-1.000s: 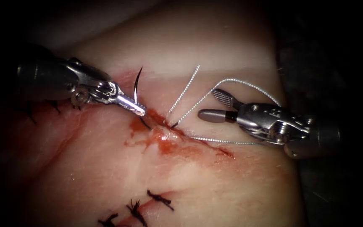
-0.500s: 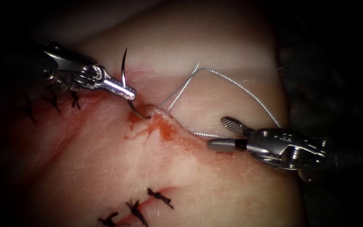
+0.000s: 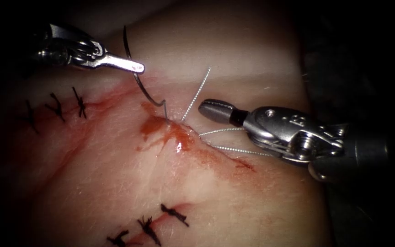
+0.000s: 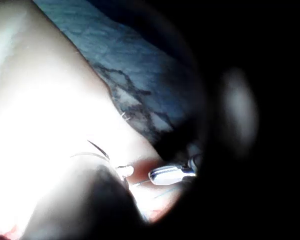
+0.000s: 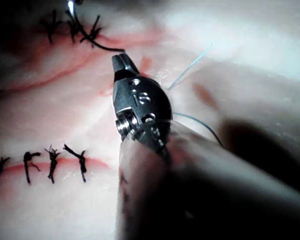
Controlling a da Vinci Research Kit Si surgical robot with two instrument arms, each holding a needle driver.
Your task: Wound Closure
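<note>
The left tool clamps the needle mid-curve, clear of the tissue left of the cut. The right tool, jaws closed, seems empty (thread runs beside it). Slack thread could snag there.

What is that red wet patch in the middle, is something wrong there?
Red fluid is smeared along the cut in the tissue. The left hand holds the needle mid-curve, clear of the tissue; thread runs from the cut. Nothing else looks odd.
</note>
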